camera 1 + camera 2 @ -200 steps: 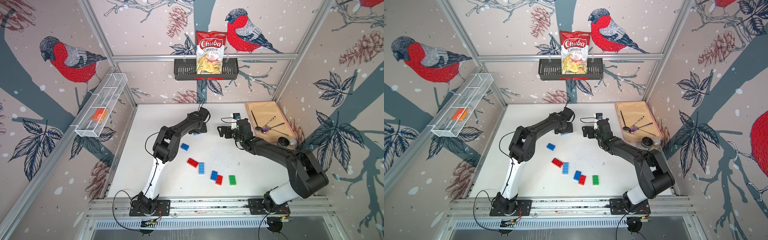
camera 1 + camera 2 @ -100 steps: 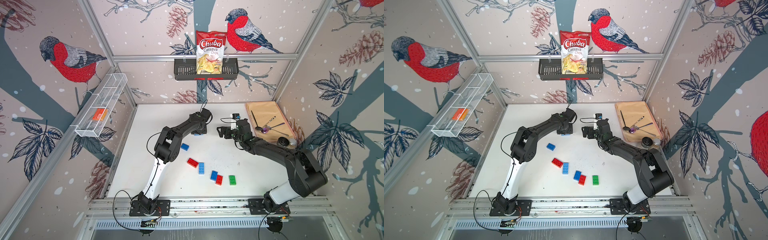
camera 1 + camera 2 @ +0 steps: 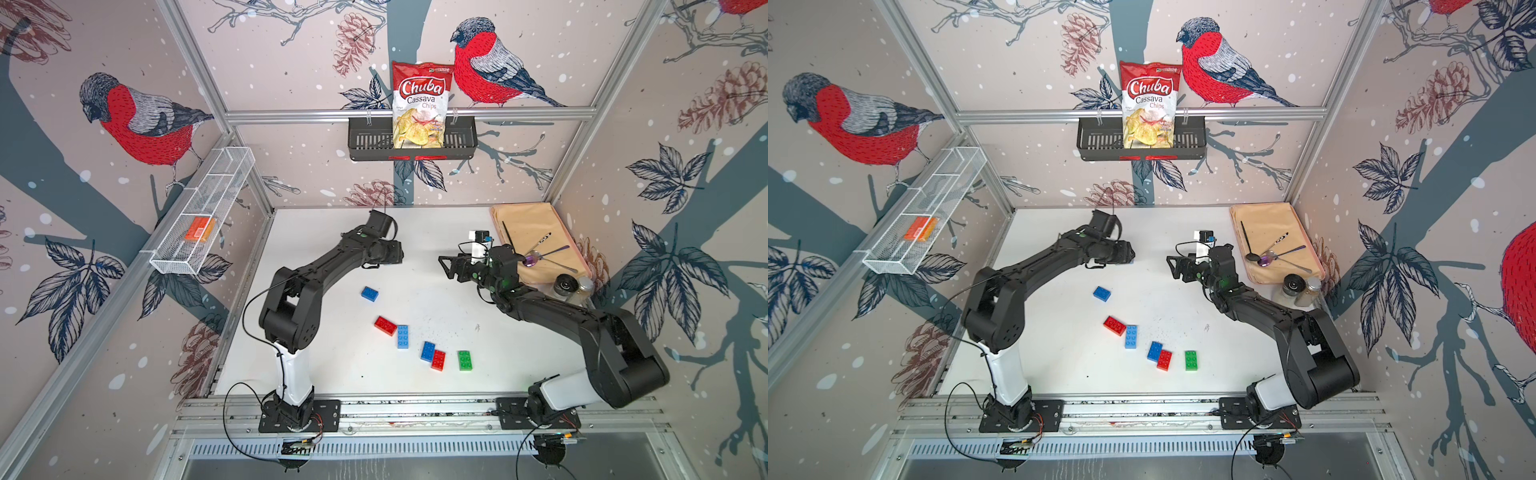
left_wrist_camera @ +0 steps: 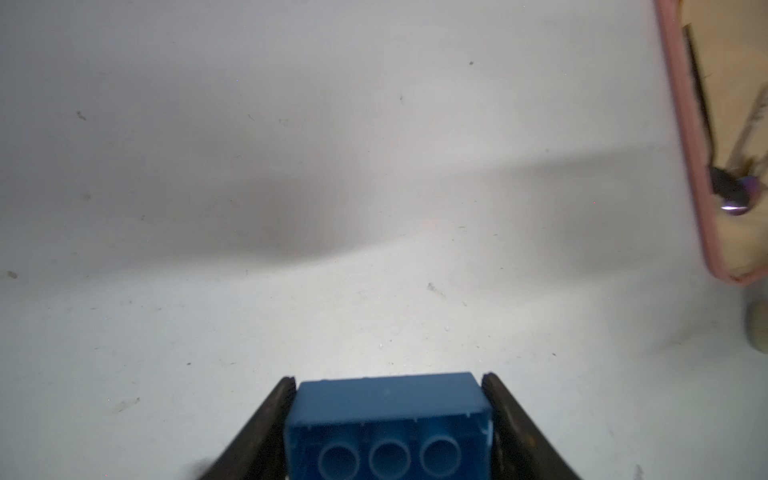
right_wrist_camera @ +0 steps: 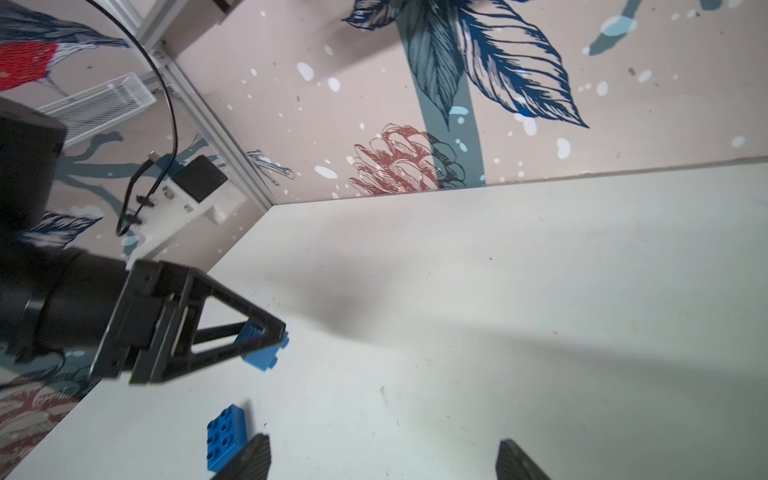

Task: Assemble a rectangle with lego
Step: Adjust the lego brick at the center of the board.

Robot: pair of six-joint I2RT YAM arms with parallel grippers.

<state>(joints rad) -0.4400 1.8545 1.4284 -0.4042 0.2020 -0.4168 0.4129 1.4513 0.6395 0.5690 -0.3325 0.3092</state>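
Note:
My left gripper [image 4: 388,379] is shut on a blue lego brick [image 4: 386,419], its hollow underside facing the camera, well above the white table [image 3: 432,299]. In the right wrist view the same brick [image 5: 262,358] pokes out below the left gripper [image 5: 270,332]. In both top views the left gripper [image 3: 397,257] is at the back middle. The right gripper [image 3: 445,268] faces it, open and holding nothing, as the right wrist view [image 5: 382,457] confirms. On the table lie a dark blue brick [image 3: 369,293], a red one [image 3: 385,325] touching a light blue one [image 3: 402,336], a blue one [image 3: 427,351] against a red one [image 3: 438,360], and a green one [image 3: 465,360].
A tan tray [image 3: 536,224] with spoons lies at the back right, with two small jars [image 3: 567,286] at its near end. A wire basket [image 3: 183,249] on the left wall holds a flat orange piece [image 3: 200,228]. A chips bag [image 3: 419,108] stands in the black wall rack.
The left jaws have closed onto the blue brick at the back of the table. The right jaws have narrowed slightly; that arm has barely moved.

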